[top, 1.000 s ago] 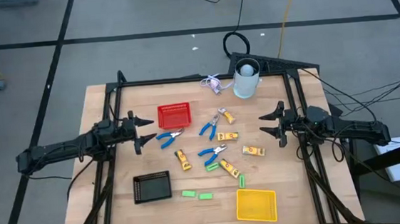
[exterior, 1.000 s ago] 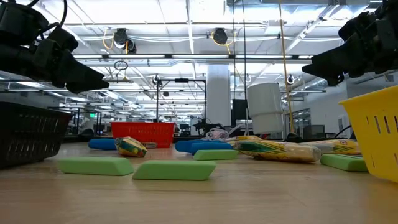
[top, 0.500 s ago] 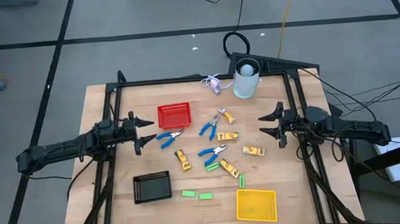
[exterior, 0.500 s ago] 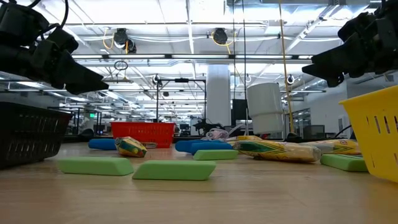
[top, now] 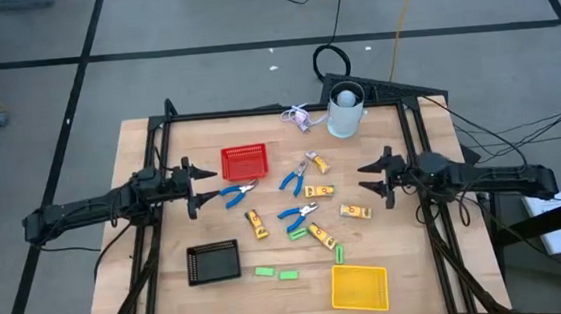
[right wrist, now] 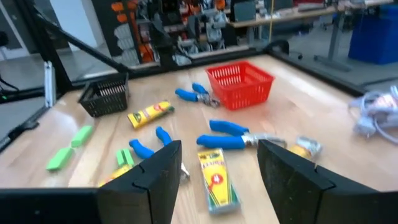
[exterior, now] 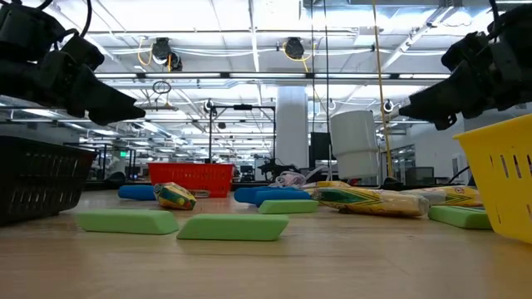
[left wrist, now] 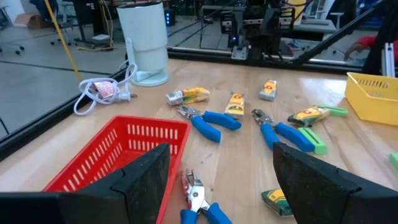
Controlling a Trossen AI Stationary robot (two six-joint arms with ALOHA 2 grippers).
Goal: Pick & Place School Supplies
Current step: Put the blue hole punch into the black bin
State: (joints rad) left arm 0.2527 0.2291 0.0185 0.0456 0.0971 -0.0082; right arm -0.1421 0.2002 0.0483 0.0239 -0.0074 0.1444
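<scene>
Half open and empty above the table's right side: right gripper [top: 375, 179], fingers facing the scattered school supplies [top: 305, 211] at mid-table. Opposite, left gripper [top: 198, 184] likewise parted, apparently touching nothing, just beside blue-handled pliers [top: 234, 192] and red basket [top: 244, 162].

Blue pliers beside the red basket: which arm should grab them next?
Left, probably. The left gripper hangs with jaws open right beside those pliers, just below the red basket. The right gripper is across the table, nearer the yellow packs.
</scene>
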